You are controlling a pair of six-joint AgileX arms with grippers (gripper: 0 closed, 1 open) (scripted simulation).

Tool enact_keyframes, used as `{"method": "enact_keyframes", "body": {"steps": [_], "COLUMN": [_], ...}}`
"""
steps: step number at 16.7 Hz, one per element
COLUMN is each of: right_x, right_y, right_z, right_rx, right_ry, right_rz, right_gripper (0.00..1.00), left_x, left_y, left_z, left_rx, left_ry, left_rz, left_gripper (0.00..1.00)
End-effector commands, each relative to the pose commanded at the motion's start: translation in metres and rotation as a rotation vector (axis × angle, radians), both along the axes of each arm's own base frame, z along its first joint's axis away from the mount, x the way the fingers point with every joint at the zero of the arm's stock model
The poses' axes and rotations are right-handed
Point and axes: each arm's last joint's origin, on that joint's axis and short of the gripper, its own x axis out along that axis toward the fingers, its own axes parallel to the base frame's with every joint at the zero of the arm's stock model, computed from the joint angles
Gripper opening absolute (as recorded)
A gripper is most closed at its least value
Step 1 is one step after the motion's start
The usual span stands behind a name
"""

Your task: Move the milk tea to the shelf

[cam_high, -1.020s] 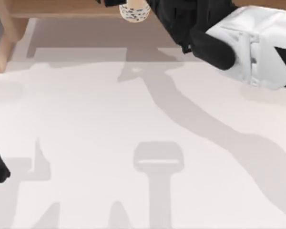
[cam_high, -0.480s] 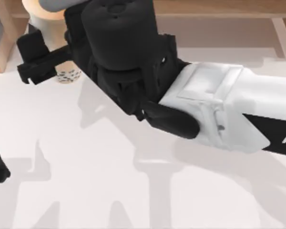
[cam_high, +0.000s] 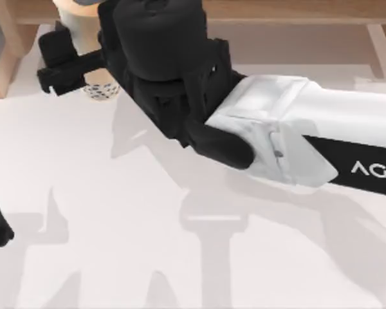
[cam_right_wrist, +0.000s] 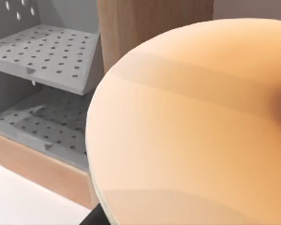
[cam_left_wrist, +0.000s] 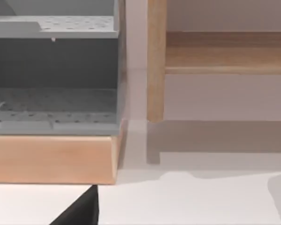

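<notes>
Shifted slightly rightward since 0.5 s ago: black right gripper [cam_high: 83, 61] clamping tall pale-orange milk tea cup [cam_high: 98, 84] (near brown wooden shelf [cam_high: 296, 9]); left gripper's state unclear.

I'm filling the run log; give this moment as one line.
right gripper: holding milk tea | place: table's far left, by shelf | left arm: parked

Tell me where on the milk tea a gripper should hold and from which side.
Grip the milk tea around its mid body, side-on from the table's open side, as the right gripper appears to be doing. The cup is tall, tapered and upright, pearls low, so a level hold across the round wall seems safest near the shelf. The left arm sits parked at the table's left.
</notes>
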Motion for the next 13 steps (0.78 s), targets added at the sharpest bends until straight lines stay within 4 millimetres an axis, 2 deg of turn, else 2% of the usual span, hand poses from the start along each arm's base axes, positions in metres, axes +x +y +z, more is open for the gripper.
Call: {"method": "enact_keyframes", "body": {"steps": [3,7,9,11,13], "right_x": [0.050,0.138,0.172,0.193,0.199], "right_y": [-0.028,-0.101,-0.132,-0.155,-0.162], "right_z": [-0.008,-0.010,-0.015,-0.021,-0.024], "right_rx": [0.002,0.008,0.000,-0.015,-0.024], "right_ry": [-0.001,-0.043,-0.071,-0.086,-0.086], "right_rz": [-0.133,-0.379,-0.469,-0.525,-0.540], "right_gripper": [0.00,0.00,0.00,0.00,0.00], "left_x": [0.000,0.000,0.000,0.000,0.000], "left_y": [0.000,0.000,0.000,0.000,0.000], "left_z": [0.000,0.000,0.000,0.000,0.000], "left_rx": [0.000,0.000,0.000,0.000,0.000], "left_ry": [0.000,0.000,0.000,0.000,0.000], "left_rz": [0.000,0.000,0.000,0.000,0.000], "left_gripper": [1.00,1.00,1.00,1.00,1.00]}}
